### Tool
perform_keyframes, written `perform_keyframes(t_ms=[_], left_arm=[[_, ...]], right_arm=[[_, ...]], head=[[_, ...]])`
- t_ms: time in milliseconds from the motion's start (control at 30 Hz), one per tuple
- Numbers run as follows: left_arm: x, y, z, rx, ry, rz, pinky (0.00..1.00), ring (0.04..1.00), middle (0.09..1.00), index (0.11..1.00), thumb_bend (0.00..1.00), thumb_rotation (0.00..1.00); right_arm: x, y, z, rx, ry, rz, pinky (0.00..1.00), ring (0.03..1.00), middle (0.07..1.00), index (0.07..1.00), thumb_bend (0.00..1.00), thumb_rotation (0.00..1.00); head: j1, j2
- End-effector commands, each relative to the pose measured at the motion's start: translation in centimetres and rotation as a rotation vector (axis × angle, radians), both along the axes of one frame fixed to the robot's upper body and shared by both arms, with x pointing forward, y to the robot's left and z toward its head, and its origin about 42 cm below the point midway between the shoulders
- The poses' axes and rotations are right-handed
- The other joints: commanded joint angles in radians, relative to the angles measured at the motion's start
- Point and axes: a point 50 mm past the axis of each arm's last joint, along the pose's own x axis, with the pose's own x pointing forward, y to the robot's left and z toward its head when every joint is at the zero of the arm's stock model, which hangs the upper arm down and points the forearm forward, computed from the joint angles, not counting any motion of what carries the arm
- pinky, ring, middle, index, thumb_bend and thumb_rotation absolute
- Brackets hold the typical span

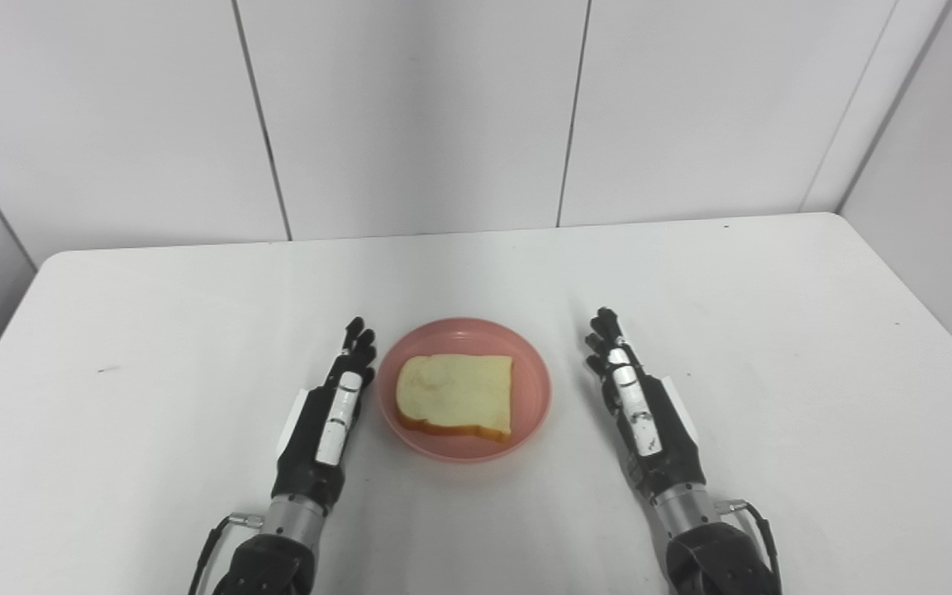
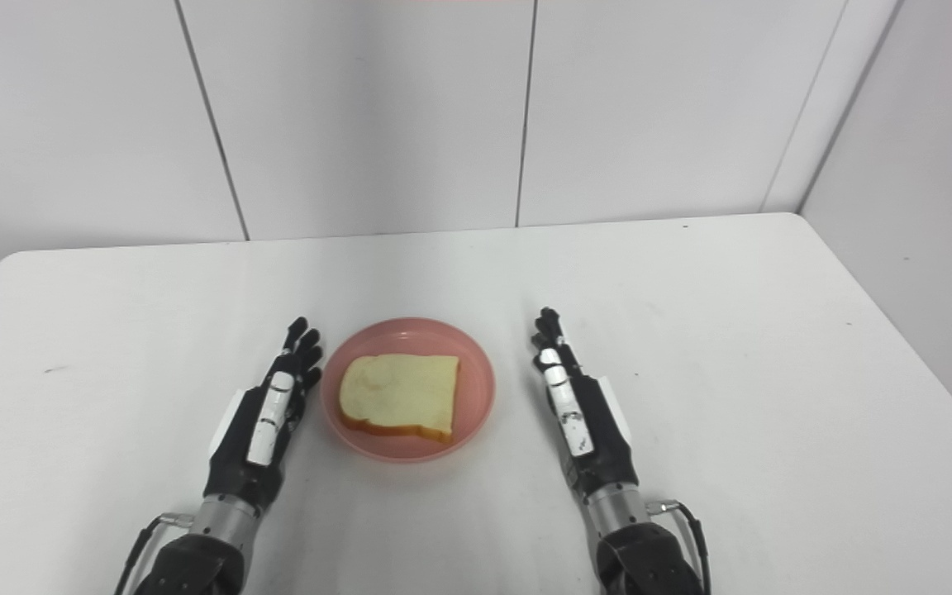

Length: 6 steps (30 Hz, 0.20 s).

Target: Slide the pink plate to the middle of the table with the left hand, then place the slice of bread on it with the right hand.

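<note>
A pink plate point(image 1: 535, 388) sits on the white table near its middle, and a slice of bread point(image 1: 457, 393) lies flat on it. My left hand point(image 1: 334, 410) stands edge-on just left of the plate, fingers straight and pointing away, holding nothing. My right hand point(image 1: 634, 400) stands edge-on to the right of the plate, a short gap away, fingers straight, holding nothing. The plate point(image 2: 476, 405), the bread point(image 2: 400, 393), the left hand point(image 2: 268, 415) and the right hand point(image 2: 575, 413) also show in the right eye view.
The white table point(image 1: 773, 330) has rounded far corners and meets white wall panels at the back and at the right. A small dark mark point(image 1: 108, 369) lies on the table at the left.
</note>
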Motion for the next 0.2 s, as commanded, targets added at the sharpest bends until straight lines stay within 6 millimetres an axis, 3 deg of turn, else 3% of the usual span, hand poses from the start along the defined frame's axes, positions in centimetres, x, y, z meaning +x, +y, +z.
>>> perform_keyframes(t_ms=[0, 67, 167], left_arm=[[-1.22, -0.44, -2.93, -0.001, 0.105, 0.002, 1.00, 1.000, 1.000, 1.000, 0.60, 1.00], [-1.14, -0.72, -2.77, -0.032, 0.119, -0.005, 1.00, 1.000, 1.000, 1.000, 0.62, 1.00], [-1.09, -0.60, -2.46, 0.062, 0.094, -0.006, 1.00, 1.000, 1.000, 1.000, 0.62, 1.00]], right_arm=[[-1.58, -1.11, -3.39, 0.010, 0.081, -0.013, 1.00, 1.000, 1.000, 1.000, 0.55, 1.00], [-1.69, -1.16, -3.14, 0.008, 0.085, -0.007, 1.00, 1.000, 1.000, 1.000, 0.55, 1.00], [-1.60, -1.09, -3.10, 0.001, 0.083, -0.011, 1.00, 1.000, 1.000, 1.000, 0.54, 1.00]], head=[[0.026, 0.007], [0.044, 0.010], [0.023, 0.007]])
